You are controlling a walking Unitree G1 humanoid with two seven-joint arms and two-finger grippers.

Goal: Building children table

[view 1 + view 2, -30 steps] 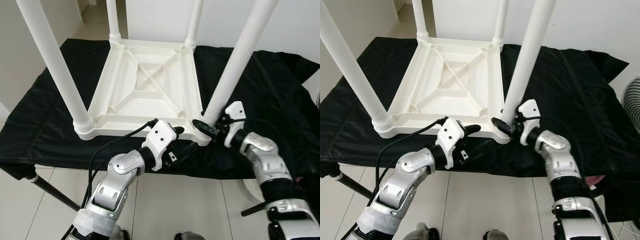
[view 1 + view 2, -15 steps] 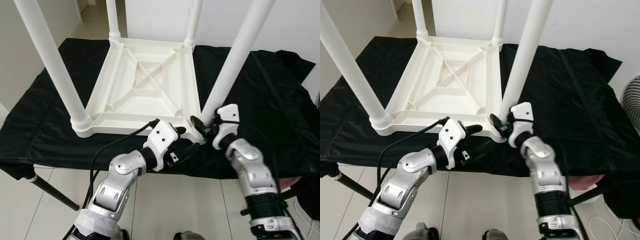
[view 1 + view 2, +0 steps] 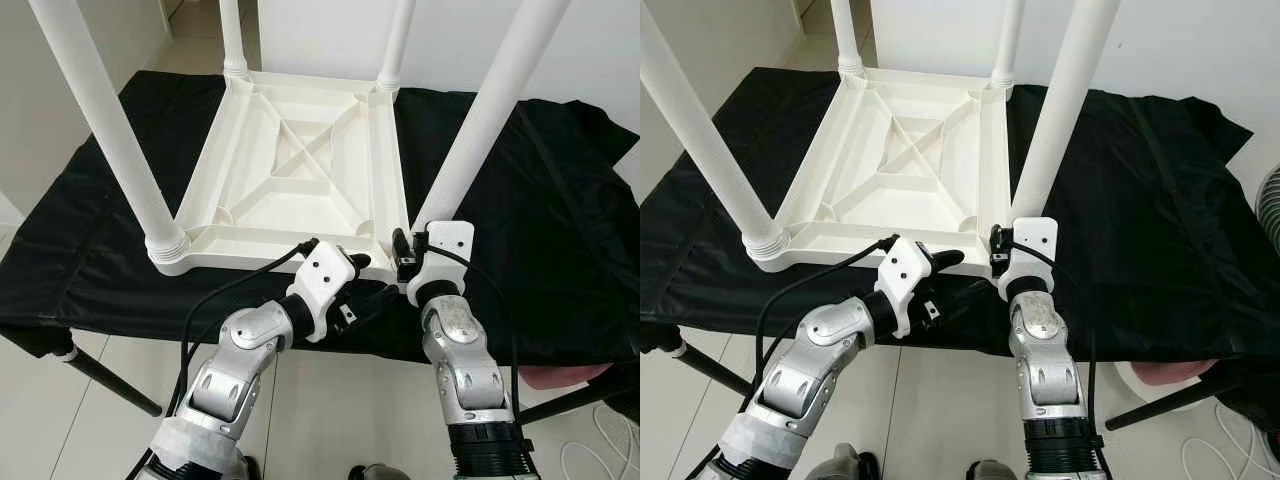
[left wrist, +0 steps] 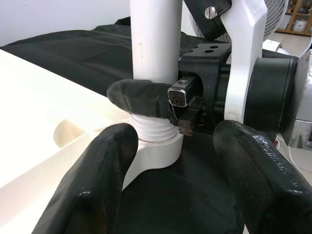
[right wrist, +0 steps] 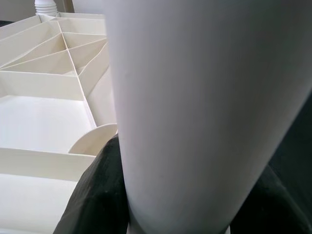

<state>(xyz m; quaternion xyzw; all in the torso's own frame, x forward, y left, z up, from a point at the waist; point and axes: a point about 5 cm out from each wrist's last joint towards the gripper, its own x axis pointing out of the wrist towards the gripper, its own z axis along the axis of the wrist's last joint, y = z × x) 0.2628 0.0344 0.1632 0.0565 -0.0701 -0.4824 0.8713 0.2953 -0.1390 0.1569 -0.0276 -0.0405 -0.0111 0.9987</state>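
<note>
The white children's table [image 3: 300, 150] lies upside down on a black-covered worktop [image 3: 520, 230], with its legs pointing up. My right gripper [image 3: 415, 240] is shut around the base of the near right leg [image 3: 470, 130], just above its threaded collar. In the right wrist view that leg [image 5: 204, 97] stands between the black fingers [image 5: 95, 195]. My left gripper [image 3: 372, 280] is open at the same corner, just in front of it. In the left wrist view its fingers [image 4: 107, 180] frame the collar [image 4: 153, 131], and one right gripper finger [image 4: 139, 97] wraps the leg.
The other near leg [image 3: 110, 130] rises at the left and two more stand at the back. The black cloth hangs over the worktop's front edge. Below are white floor tiles and a black stand leg [image 3: 110, 385]. A fan [image 3: 1265, 200] sits at the far right.
My right arm has swung from the right side to straight in front of the leg, its gripper turning around the leg base. The left gripper has stayed in place.
</note>
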